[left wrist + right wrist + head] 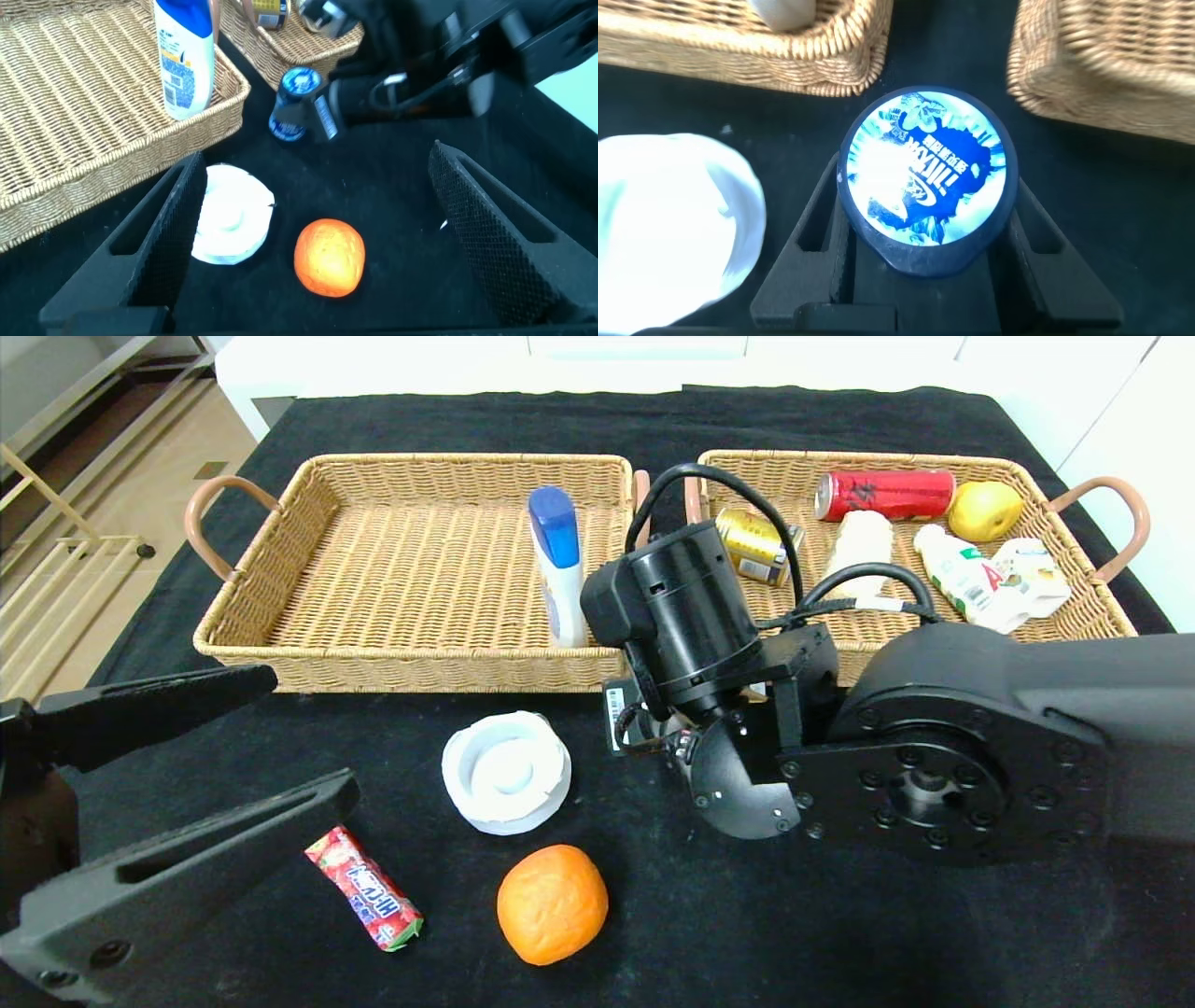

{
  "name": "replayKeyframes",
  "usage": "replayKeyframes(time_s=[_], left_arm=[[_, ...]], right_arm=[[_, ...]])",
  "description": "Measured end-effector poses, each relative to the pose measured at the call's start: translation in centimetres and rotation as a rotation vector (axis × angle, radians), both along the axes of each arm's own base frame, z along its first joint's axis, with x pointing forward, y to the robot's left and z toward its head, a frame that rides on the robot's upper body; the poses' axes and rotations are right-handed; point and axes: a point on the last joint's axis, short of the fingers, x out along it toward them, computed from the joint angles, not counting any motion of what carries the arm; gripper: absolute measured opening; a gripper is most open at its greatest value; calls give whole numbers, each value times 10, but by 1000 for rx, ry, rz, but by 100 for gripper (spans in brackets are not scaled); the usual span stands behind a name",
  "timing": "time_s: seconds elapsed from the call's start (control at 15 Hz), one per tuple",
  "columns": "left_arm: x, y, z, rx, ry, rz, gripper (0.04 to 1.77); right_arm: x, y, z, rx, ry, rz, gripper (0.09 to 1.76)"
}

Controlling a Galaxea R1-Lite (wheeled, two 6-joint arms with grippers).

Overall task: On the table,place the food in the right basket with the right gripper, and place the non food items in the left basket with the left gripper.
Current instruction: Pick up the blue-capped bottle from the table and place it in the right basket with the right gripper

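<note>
Right end effector (924, 271) clamped on blue-lidded tub (924, 177) near the gap between baskets; right basket (1074, 523) just far-right. Left end effector (327, 233) wide, parked near-left.

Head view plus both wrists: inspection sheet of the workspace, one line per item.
Surface: black cloth table.
Job's things: orange, candy pack, white tape roll on cloth; blue-lidded tub between right claw fingers.
Left basket: one shampoo bottle, upright.
Right basket: cans, bottles, a yellow fruit.
Clutter: nothing seen.
Grippers: right claw around tub; left claw open at near-left.
Cables: black loops on right wrist.
Surroundings: wooden floor, far left.
</note>
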Motion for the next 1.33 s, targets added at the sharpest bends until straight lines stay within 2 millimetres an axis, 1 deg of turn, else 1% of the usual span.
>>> replayKeyframes(time_s=[0.27,0.4,0.67,0.93,1.2,1.33], left_arm=[[1,0,-1,2,4,0,172],[1,-1,-1,3,5,0,172],[2,-1,-2,7,11,1,172],[3,-2,-4,11,17,-1,172],[4,-2,-4,12,18,0,172],[3,-2,-4,12,16,1,172]], right_arm=[[-29,-17,18,11,-9,35,85],[-35,-28,28,29,-23,31,85],[-28,-53,45,61,-54,-27,85],[-9,-78,57,81,-83,-113,85],[3,-95,69,92,-118,-164,85],[9,-98,72,81,-130,-178,85]])
